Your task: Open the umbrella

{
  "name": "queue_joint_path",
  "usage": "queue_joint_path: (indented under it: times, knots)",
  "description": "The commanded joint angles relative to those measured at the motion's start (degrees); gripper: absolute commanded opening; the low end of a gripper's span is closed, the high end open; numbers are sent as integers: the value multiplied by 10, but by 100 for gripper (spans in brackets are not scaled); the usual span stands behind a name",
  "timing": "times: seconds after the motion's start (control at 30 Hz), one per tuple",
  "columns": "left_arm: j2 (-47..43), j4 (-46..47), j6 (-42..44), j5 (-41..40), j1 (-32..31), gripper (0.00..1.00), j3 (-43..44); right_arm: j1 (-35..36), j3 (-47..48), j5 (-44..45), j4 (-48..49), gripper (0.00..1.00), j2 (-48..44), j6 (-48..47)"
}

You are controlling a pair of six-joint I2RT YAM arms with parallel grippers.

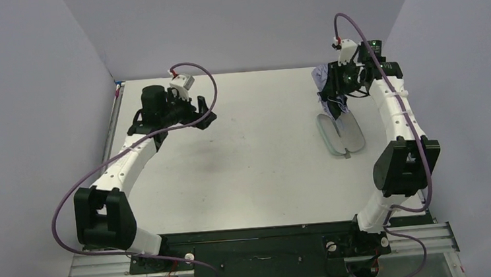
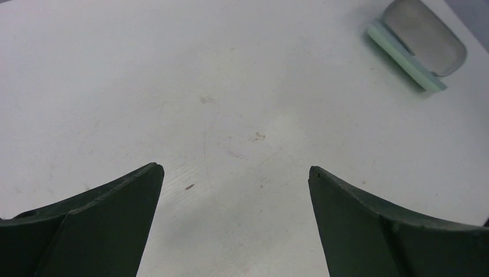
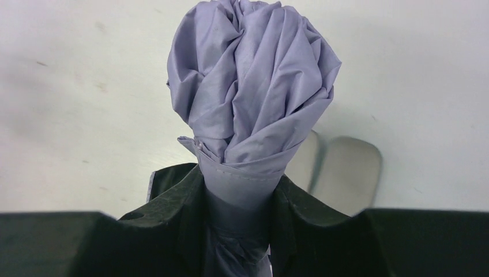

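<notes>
From above, the left tool [image 1: 206,110] hangs released, its two fingers spread with nothing between them, well to the left of an open clamshell case [image 1: 342,134] that lies flat on the white surface [image 1: 265,170]. The right tool [image 1: 334,98] sits just beyond the far end of that case and is clenched on the umbrella [image 1: 321,76], whose crumpled lavender fabric bunches out on the far-left side of the tool. Whether the fabric touches the surface cannot be told from here. In the left wrist view, the two dark fingers [image 2: 104,219] stand wide apart over bare surface with faint scuffs, and the case [image 2: 418,43] shows in the upper right corner, well apart from them, with a pale green rim and a grey inside. In the right wrist view, the umbrella [image 3: 254,86] fills the middle, still folded, its fabric twisted into a rounded bundle above a wrapped band. The dark fingers [image 3: 173,196] press on it from both sides just below that band, and the two halves of the case [image 3: 349,173] lie on the surface behind it, to the right.
</notes>
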Motion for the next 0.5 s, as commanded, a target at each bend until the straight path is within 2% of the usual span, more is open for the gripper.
queue_joint_path:
  times: [0.0, 0.1, 0.3, 0.37, 0.47]
  knots:
    - [-39, 74, -57, 155, -3, 97, 15, 62, 32, -118, 103, 0, -99, 151]
    - [-53, 151, -112, 189, -10, 97, 4, 106, 1, -149, 212, 0, -147, 235]
    - [-63, 195, -184, 228, -60, 97, 26, 160, -83, -176, 423, 0, -203, 451]
    - [-71, 206, -189, 216, -87, 97, 21, 176, -92, -174, 460, 0, -209, 489]
    - [-85, 230, -200, 195, -122, 97, 9, 203, -80, -160, 460, 0, -213, 492]
